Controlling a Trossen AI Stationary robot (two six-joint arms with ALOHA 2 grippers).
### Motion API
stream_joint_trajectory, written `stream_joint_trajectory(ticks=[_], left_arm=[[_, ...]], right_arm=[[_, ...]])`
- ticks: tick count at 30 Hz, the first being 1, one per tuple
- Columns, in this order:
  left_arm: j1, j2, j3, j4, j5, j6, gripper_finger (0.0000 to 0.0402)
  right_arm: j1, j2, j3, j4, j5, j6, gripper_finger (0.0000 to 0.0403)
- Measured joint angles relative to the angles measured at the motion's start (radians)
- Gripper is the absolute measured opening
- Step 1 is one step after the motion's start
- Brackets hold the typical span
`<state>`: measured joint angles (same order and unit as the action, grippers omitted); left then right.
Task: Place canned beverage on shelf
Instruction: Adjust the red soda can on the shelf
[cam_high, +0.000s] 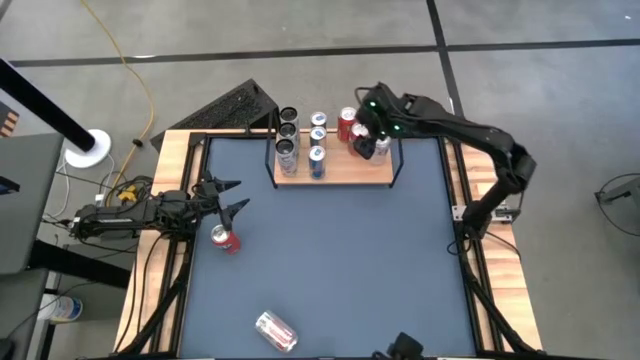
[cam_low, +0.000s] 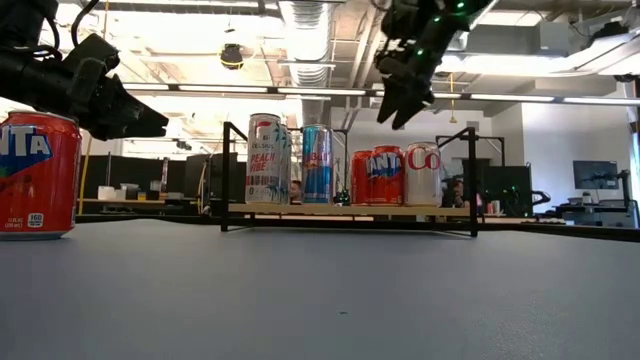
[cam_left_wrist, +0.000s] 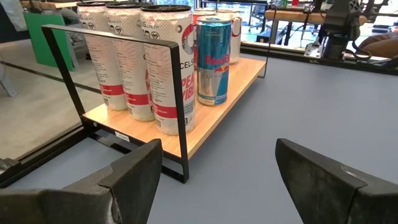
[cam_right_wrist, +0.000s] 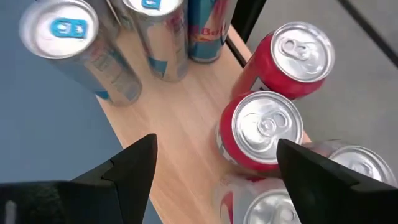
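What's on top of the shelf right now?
The shelf holds three tall white cans, three blue cans and red and silver cans. The right gripper hangs open over these, partly covering them.

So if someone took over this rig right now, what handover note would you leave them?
Right gripper: open, empty, hovering over the red cans at the shelf's right end.
Left gripper: open, empty, at the table's left side near an upright red Fanta can.
Done: tall white cans, blue Red Bull cans and red cans stand on the shelf.
Left: the Fanta can and a clear-wrapped can lying on its side at the table's front.
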<state>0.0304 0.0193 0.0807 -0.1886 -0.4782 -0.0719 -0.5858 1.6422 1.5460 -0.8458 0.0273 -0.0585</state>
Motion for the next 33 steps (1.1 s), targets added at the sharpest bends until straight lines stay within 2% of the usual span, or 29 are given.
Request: stream_joint_trajectory(ticks=[9, 21, 33], left_arm=[[0.000, 0.000, 0.000, 0.000, 0.000, 0.000, 0.0300], [0.000, 0.000, 0.000, 0.000, 0.000, 0.000, 0.0300], [0.000, 0.000, 0.000, 0.000, 0.000, 0.000, 0.0300]], right_arm=[[-0.012, 0.112, 0.072, -0.053, 0.047, -0.029, 0.0317], [-0.050, 0.108, 0.073, -0.060, 0.054, -0.021, 0.0317], [-0.059, 0.132, 0.066, -0.063, 0.007, -0.021, 0.0316]])
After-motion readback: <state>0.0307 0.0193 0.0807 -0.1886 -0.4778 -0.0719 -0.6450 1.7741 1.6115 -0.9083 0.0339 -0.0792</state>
